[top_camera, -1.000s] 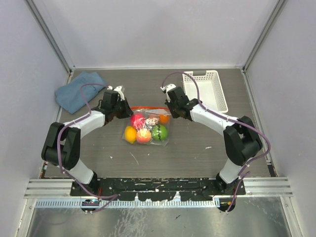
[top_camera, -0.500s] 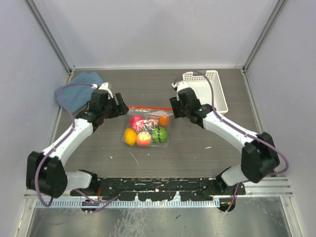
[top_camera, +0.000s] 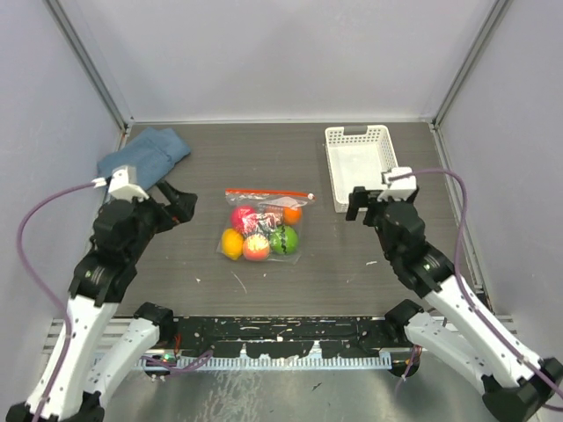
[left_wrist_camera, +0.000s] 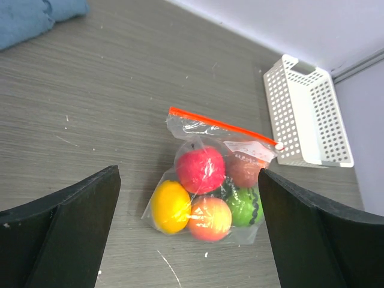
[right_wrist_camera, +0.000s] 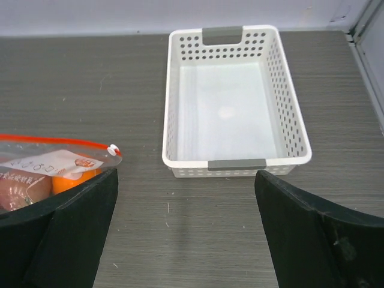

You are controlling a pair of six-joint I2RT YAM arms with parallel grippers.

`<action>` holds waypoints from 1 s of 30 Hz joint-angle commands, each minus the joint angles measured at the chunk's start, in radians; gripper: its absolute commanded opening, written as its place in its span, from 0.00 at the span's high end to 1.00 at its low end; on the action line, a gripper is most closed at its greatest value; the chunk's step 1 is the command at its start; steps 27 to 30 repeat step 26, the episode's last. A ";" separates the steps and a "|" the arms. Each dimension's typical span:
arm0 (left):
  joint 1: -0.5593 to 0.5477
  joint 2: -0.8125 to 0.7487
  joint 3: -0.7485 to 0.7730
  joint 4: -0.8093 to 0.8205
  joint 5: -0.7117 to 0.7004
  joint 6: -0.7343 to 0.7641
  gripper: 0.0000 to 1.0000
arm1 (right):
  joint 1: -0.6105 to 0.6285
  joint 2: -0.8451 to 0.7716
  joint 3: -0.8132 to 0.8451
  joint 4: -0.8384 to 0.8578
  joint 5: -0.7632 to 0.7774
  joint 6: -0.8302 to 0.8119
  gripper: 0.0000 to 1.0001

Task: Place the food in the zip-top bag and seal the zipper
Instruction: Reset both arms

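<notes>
I read the zip-top bag (left_wrist_camera: 210, 180) as clear, crinkly plastic catching glints, and its zipper (left_wrist_camera: 222, 125) as a smooth red-orange plastic strip. The food (left_wrist_camera: 200, 169) looks smooth; the green fruit (left_wrist_camera: 245, 206) is probably glossy, though the film blurs it. The table (top_camera: 352, 264) is matt grey wood-grain, the basket (right_wrist_camera: 294, 120) white perforated plastic, and the cloth (top_camera: 145, 158) soft blue fabric.

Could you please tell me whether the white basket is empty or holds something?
Empty. The right wrist view looks down into the basket and shows only its bare white floor; nothing lies inside.
</notes>
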 commanded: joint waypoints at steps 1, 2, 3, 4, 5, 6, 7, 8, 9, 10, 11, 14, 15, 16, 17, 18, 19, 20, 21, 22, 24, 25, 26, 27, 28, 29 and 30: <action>0.004 -0.136 -0.010 -0.082 -0.031 -0.014 0.02 | -0.004 -0.168 -0.081 0.053 0.099 0.052 0.00; 0.004 -0.165 -0.017 -0.086 -0.030 -0.016 0.02 | -0.004 -0.206 -0.099 0.059 0.109 0.066 0.00; 0.004 -0.194 -0.032 -0.089 -0.032 -0.018 0.02 | -0.004 -0.241 -0.119 0.067 0.115 0.075 0.00; 0.004 -0.221 -0.046 -0.088 -0.038 -0.019 0.02 | -0.004 -0.273 -0.138 0.073 0.129 0.089 0.00; 0.003 -0.246 -0.060 -0.087 -0.051 -0.020 0.02 | -0.004 -0.297 -0.153 0.081 0.139 0.103 0.00; 0.003 -0.272 -0.080 -0.085 -0.069 -0.020 0.02 | -0.004 -0.317 -0.165 0.087 0.147 0.115 0.00; 0.004 -0.304 -0.096 -0.081 -0.091 -0.020 0.02 | -0.004 -0.334 -0.174 0.090 0.153 0.128 0.00; 0.003 -0.326 -0.117 -0.075 -0.113 -0.020 0.02 | -0.004 -0.345 -0.182 0.096 0.154 0.135 0.00; 0.004 -0.348 -0.138 -0.068 -0.130 -0.020 0.02 | -0.004 -0.353 -0.188 0.101 0.153 0.135 0.00; 0.004 -0.368 -0.158 -0.056 -0.143 -0.021 0.02 | -0.004 -0.358 -0.191 0.106 0.150 0.134 0.00; 0.004 -0.386 -0.177 -0.042 -0.149 -0.027 0.02 | -0.004 -0.362 -0.193 0.111 0.143 0.132 0.00; 0.003 -0.420 -0.200 -0.016 -0.147 -0.031 0.02 | -0.004 -0.368 -0.195 0.116 0.137 0.130 0.00; 0.003 -0.425 -0.199 -0.014 -0.148 -0.030 0.02 | -0.004 -0.371 -0.194 0.116 0.139 0.129 0.00; 0.004 -0.426 -0.195 -0.017 -0.153 -0.028 0.02 | -0.004 -0.374 -0.195 0.117 0.139 0.129 0.00; 0.003 -0.425 -0.190 -0.022 -0.156 -0.026 0.02 | -0.004 -0.377 -0.197 0.117 0.139 0.128 0.00; 0.003 -0.424 -0.185 -0.028 -0.158 -0.023 0.02 | -0.004 -0.382 -0.199 0.116 0.140 0.129 0.00; 0.003 -0.421 -0.180 -0.032 -0.159 -0.021 0.02 | -0.004 -0.382 -0.200 0.114 0.142 0.129 0.00; 0.004 -0.417 -0.178 -0.035 -0.159 -0.019 0.02 | -0.004 -0.382 -0.200 0.110 0.144 0.129 0.00; 0.004 -0.413 -0.175 -0.036 -0.156 -0.019 0.02 | -0.004 -0.381 -0.199 0.106 0.146 0.130 0.00; 0.004 -0.409 -0.174 -0.038 -0.151 -0.018 0.02 | -0.004 -0.377 -0.197 0.105 0.146 0.129 0.00; 0.003 -0.399 -0.172 -0.037 -0.143 -0.017 0.02 | -0.005 -0.366 -0.189 0.103 0.140 0.126 0.00; 0.003 -0.396 -0.171 -0.038 -0.142 -0.016 0.02 | -0.004 -0.359 -0.184 0.099 0.140 0.126 0.00; 0.003 -0.394 -0.172 -0.039 -0.142 -0.016 0.02 | -0.004 -0.354 -0.182 0.094 0.145 0.128 0.00; 0.003 -0.394 -0.172 -0.039 -0.142 -0.016 0.02 | -0.004 -0.354 -0.182 0.094 0.145 0.128 0.00; 0.003 -0.394 -0.172 -0.039 -0.142 -0.016 0.02 | -0.004 -0.354 -0.182 0.094 0.145 0.128 0.00; 0.003 -0.394 -0.172 -0.039 -0.142 -0.016 0.02 | -0.004 -0.354 -0.182 0.094 0.145 0.128 0.00; 0.003 -0.394 -0.172 -0.039 -0.142 -0.016 0.02 | -0.004 -0.354 -0.182 0.094 0.145 0.128 0.00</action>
